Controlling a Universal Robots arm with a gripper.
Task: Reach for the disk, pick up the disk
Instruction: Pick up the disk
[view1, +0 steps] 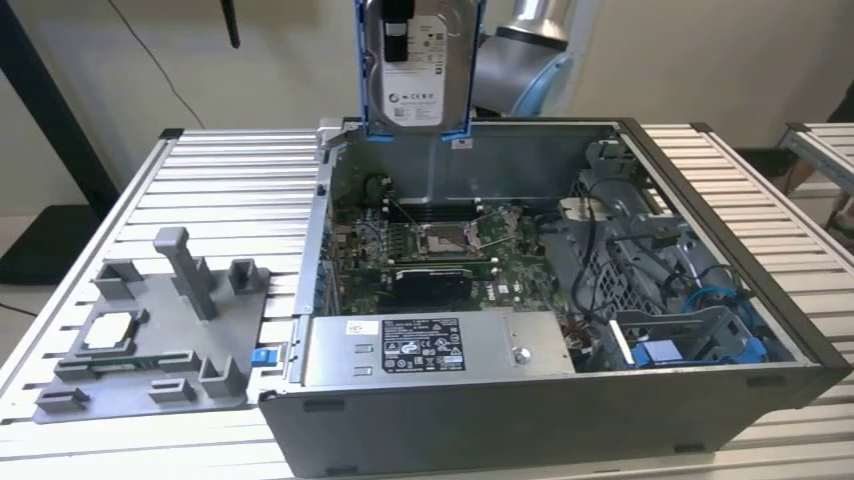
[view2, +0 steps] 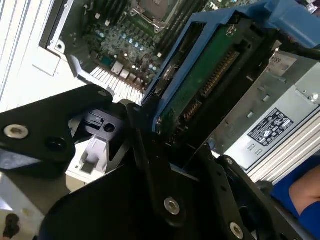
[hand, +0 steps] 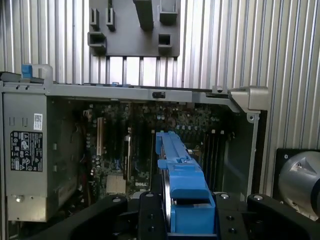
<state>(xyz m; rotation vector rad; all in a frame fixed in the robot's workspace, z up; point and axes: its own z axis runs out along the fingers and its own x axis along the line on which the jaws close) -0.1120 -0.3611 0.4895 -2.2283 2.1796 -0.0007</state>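
Note:
The disk (view1: 414, 75) hangs upright in the air over the back wall of the open computer case (view1: 694, 400). It is a silver drive with a white label, clipped in a blue frame. In the second wrist view my gripper (view2: 162, 132) is shut on the disk (view2: 200, 85), whose green circuit board and connector face the camera, with a black finger (view2: 145, 150) pressed against its blue frame. In the first wrist view the disk's blue frame (hand: 182, 180) sits edge-on between the black gripper (hand: 192, 212) parts, above the motherboard (hand: 130, 145).
The case lies open on a slatted aluminium table (view1: 200, 190), with a power supply (view1: 427, 345) at the front and a drive cage with cables (view1: 667, 320) on the exterior view's right. A grey fixture plate (view1: 147, 340) holds a small square chip. A person's blue sleeve (view2: 300, 192) is near the case.

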